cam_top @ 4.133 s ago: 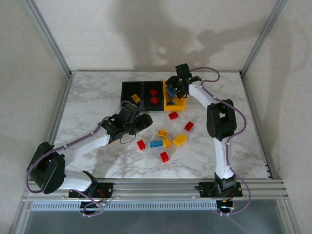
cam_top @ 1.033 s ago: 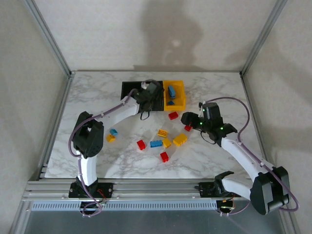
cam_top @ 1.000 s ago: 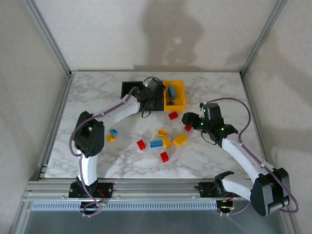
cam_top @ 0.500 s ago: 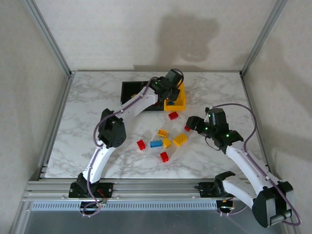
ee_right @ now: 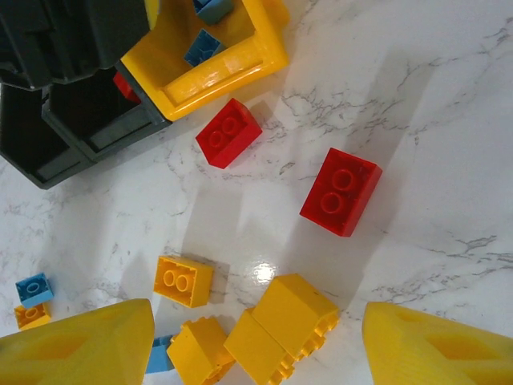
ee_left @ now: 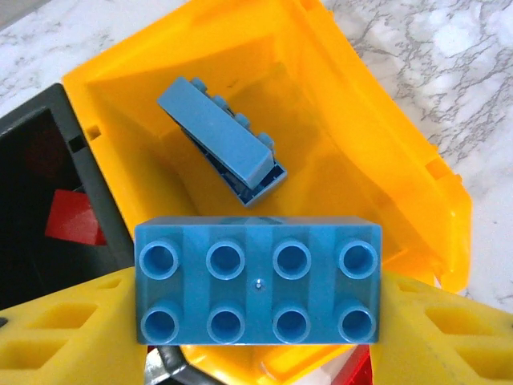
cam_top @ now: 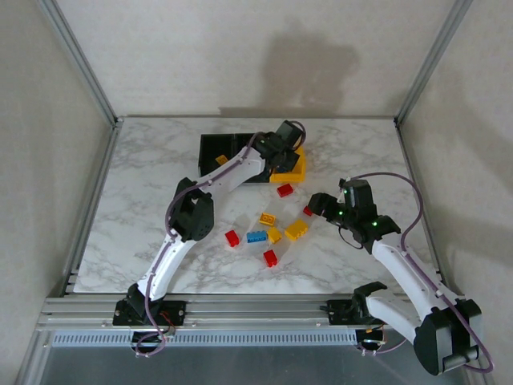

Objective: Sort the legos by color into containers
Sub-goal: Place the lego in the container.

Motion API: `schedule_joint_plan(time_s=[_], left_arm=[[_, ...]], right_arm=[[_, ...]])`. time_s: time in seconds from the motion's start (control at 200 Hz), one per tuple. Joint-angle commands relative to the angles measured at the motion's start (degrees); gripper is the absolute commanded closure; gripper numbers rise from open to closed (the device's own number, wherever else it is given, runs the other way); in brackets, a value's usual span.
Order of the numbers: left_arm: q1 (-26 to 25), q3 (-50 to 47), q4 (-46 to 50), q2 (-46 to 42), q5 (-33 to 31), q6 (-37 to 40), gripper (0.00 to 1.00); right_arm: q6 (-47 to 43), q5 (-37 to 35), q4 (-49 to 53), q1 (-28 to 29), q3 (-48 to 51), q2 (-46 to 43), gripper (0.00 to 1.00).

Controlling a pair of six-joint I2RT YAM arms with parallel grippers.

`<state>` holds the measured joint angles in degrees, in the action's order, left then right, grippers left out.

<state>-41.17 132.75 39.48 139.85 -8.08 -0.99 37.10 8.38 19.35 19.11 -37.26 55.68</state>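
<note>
Left gripper (ee_left: 256, 327), clamped on blue eight-stud brick (ee_left: 258, 290), has swung from black bins (cam_top: 210, 144) to above yellow bin (ee_left: 385, 184); release likely next. Right gripper (ee_right: 256, 346) gapes empty over red brick (ee_right: 341, 191), near yellow bin.

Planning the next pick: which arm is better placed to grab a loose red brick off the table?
Right. The right gripper is open and hovers over a red brick, while the left gripper is holding a blue brick above the yellow bin.
</note>
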Motion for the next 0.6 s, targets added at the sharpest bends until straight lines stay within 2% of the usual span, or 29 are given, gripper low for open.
schedule_joint_plan(time_s=[0.0,0.315,0.596], left_arm=[[-0.3,2.2,-2.3,1.8,0.7,1.9,0.38],[-0.3,3.2,-3.7,5.0,0.4,2.3,0.36],[-0.3,3.1,-3.2,5.3,-0.1,1.6,0.26]], right_arm=[[0.4,-0.9,0.9,-0.7,0.3,-0.8,0.31],[-0.3,-0.3,1.2,-2.1,-0.3,-0.5,0.30],[-0.4,0.4,0.5,-2.5,-0.8,0.9,0.31]])
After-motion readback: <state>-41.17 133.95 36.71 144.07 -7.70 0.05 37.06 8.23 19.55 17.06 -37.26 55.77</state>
